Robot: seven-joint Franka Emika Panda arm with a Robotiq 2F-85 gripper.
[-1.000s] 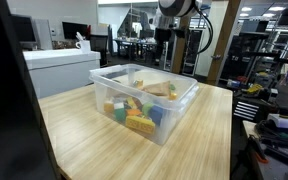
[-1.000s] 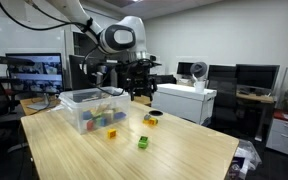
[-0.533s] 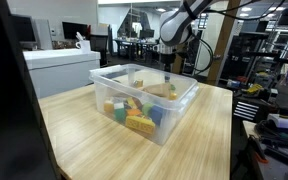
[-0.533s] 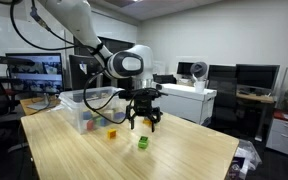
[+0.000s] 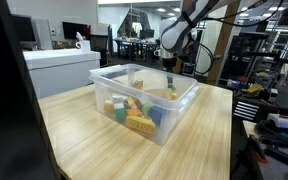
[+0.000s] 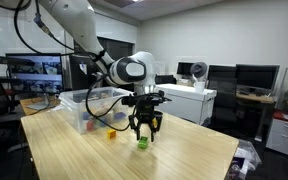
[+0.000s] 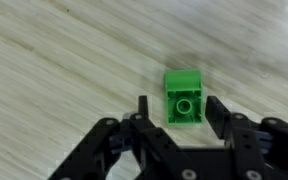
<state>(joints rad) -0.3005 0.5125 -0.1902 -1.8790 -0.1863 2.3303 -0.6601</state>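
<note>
In an exterior view, a clear plastic bin (image 5: 102, 88) stands on the pale wooden worktop (image 5: 79, 145), holding a heap of coloured toy blocks (image 5: 134, 113). The white robot arm (image 5: 176, 30) reaches down behind the bin's far wall, and its lower end is hidden there.

In an exterior view from the other side, the black gripper (image 6: 142, 133) points straight down, just above the worktop and clear of the bin. A small green plastic block (image 6: 142, 142) lies on the wood directly beneath its tips. A small yellow block (image 6: 111, 135) lies nearby, between the green block and the bin.

In the wrist view, the green block rests flat on the worktop, hollow underside upward, between the two black fingers (image 7: 143, 104). The gripper is released: its jaws straddle the block. Bare wood shows between the block and one finger, while the other finger stands just beside it.
</note>
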